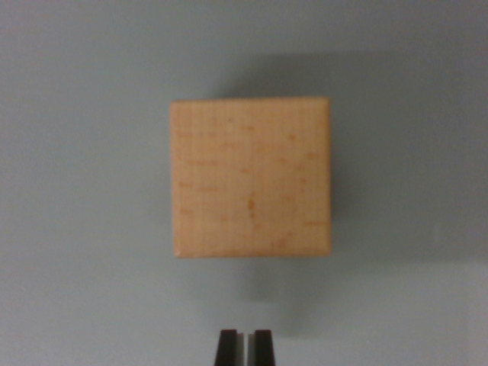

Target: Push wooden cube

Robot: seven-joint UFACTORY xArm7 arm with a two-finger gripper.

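The unmarked pale square wooden cube (251, 177) sits on open grey-blue surface (76, 229), apart from the black gripper (245, 347), whose fingers stand narrowly together.

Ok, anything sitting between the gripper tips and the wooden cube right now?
Nothing. In the wrist view, only bare grey surface, partly shadowed, separates the gripper at the bottom edge from the wooden cube above it. They are not touching.

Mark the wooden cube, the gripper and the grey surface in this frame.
wooden cube (251, 177): wrist view, middle of its top face.
gripper (245, 347): wrist view, narrow gap between the two dark fingertips at the bottom edge.
grey surface (76, 191): wrist view, bare area left of the cube.
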